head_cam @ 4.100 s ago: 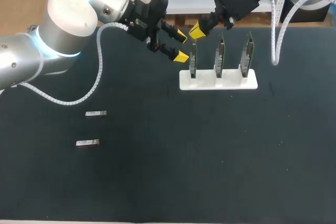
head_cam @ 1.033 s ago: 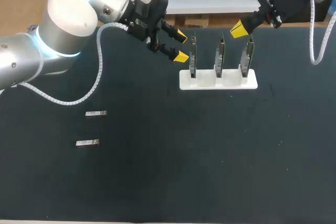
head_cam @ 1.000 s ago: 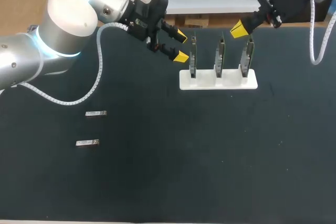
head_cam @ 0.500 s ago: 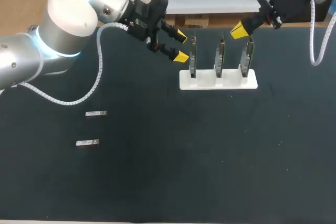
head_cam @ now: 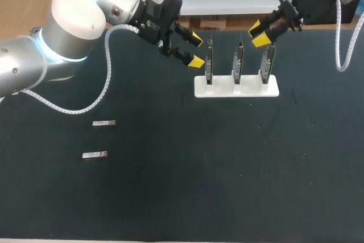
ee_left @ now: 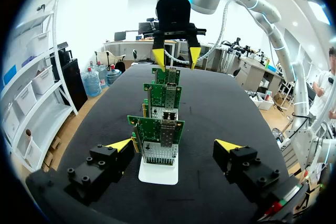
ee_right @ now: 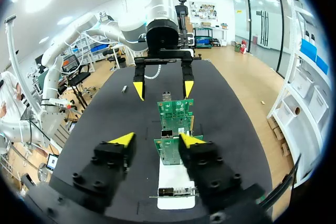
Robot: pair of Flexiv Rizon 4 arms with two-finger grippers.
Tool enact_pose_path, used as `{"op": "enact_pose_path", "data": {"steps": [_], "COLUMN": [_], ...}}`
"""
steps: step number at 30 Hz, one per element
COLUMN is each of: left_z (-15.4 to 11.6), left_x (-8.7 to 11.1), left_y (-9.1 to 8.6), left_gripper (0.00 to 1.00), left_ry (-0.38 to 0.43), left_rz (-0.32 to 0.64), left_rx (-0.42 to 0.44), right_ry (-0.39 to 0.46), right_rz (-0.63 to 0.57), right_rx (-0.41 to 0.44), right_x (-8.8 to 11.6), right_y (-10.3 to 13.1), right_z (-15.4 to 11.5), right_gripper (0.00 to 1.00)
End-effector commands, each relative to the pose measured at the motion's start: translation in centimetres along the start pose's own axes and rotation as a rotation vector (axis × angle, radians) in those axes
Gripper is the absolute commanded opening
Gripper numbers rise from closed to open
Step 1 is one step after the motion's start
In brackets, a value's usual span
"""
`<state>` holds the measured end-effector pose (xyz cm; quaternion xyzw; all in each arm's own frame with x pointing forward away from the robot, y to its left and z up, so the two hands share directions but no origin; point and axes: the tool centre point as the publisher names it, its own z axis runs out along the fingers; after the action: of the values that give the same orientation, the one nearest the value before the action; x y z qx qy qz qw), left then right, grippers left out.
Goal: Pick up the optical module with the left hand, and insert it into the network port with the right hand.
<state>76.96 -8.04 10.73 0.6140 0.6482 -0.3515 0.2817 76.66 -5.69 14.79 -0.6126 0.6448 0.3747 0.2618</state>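
Spreading apart — the right fingers (head_cam: 261, 40), previously together

Far optical module (head_cam: 104, 123), near optical module (head_cam: 94, 155): silvery, flat, at left. Three green network cards (head_cam: 237, 61) upright in white stand (head_cam: 236, 89), far.

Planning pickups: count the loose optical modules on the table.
2. The farther optical module lies on the table at left; the nearer optical module lies just in front of it. None looks hidden.
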Motion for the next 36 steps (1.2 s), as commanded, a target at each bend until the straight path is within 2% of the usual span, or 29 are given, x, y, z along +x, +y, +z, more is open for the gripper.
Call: {"op": "enact_pose_path", "data": {"steps": [1,8,14,17,20,26,31,35,36], "left_z": [0.0,0.0,-1.2,-2.6,-4.3,-8.3,-11.4,-13.4,-13.8], "left_x": [0.0,0.0,0.1,0.9,1.9,4.6,8.3,11.0,11.3], "left_y": [0.0,0.0,-0.4,-1.0,-2.1,-5.3,-8.2,-10.4,-10.8], "left_gripper": [1.0,1.0,1.0,1.0,1.0,1.0,1.0,1.0,1.0], "left_ry": [0.003,0.003,0.005,0.05,0.101,0.269,0.458,0.56,0.566], "left_rz": [-0.001,-0.001,0.011,0.019,0.019,0.017,-0.024,-0.081,-0.089], "left_rx": [-0.001,-0.001,-0.017,-0.045,-0.063,-0.142,-0.241,-0.306,-0.31], "right_ry": [0.0,0.0,0.0,0.0,0.0,0.0,0.0,0.0,0.0], "right_rz": [0.0,0.0,0.0,0.0,0.0,0.0,0.0,0.0,0.0], "right_rx": [0.0,0.0,0.0,0.0,0.0,0.0,0.0,0.0,0.0], "right_x": [0.0,0.0,0.0,0.0,0.0,0.0,0.0,0.0,0.0], "right_y": [0.0,0.0,0.0,0.0,0.0,0.0,0.0,0.0,0.0], "right_z": [0.0,0.0,0.0,0.0,0.0,0.0,0.0,0.0,0.0], "right_gripper": [1.0,1.0,1.0,1.0,1.0,1.0,1.0,1.0,1.0]}}
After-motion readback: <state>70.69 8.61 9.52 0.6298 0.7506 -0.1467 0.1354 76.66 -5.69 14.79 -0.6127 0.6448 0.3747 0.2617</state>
